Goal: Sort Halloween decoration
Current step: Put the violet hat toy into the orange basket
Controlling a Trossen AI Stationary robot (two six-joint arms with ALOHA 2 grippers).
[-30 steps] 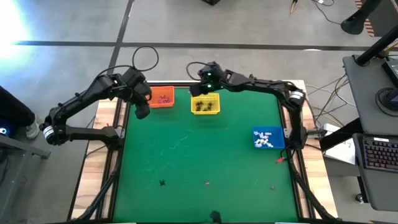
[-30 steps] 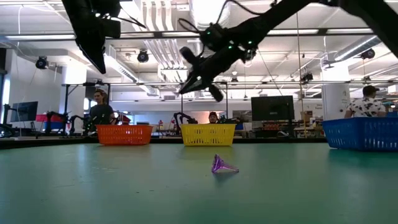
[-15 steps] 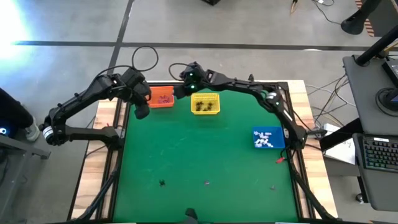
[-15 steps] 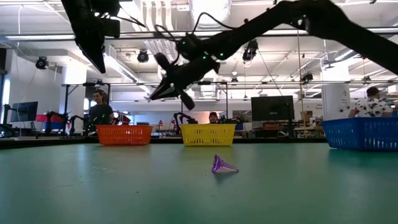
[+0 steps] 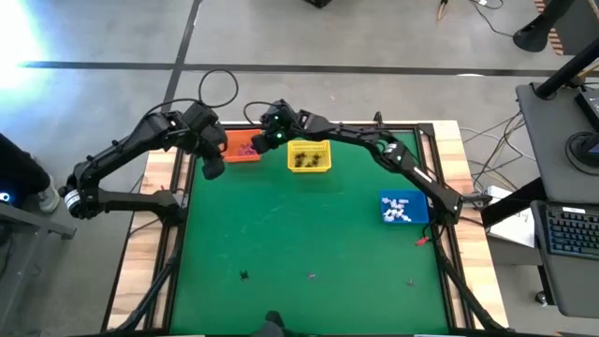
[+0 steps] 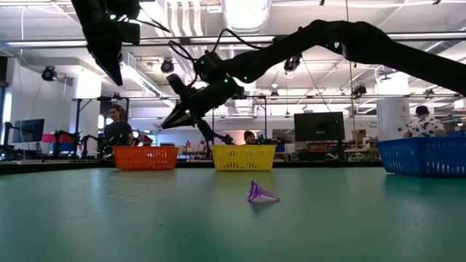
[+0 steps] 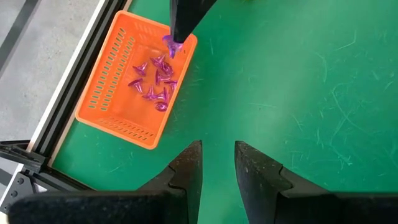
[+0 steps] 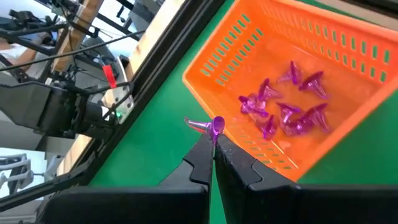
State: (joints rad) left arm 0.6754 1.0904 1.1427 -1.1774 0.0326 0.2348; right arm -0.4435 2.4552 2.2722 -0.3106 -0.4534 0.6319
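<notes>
Delivering: right claw [image 8: 212, 144] clamped on purple trinket [image 8: 211, 126] at orange basket [image 8: 348, 56] rim; next, move over it, release. Left claw [image 7: 217, 163] apart, idle.

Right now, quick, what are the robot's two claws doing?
Left gripper: open, holding nothing, waiting beside the orange basket.
Right gripper: shut on a purple trinket, at the orange basket's rim.

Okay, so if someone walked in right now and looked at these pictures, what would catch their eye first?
Probably the right gripper, shut on a tiny purple witch-hat trinket at the rim of the orange plastic basket, which already holds a cluster of purple trinkets. Next, one lone purple trinket lying on the green table mat, with the left gripper hovering beside the orange basket.
</notes>
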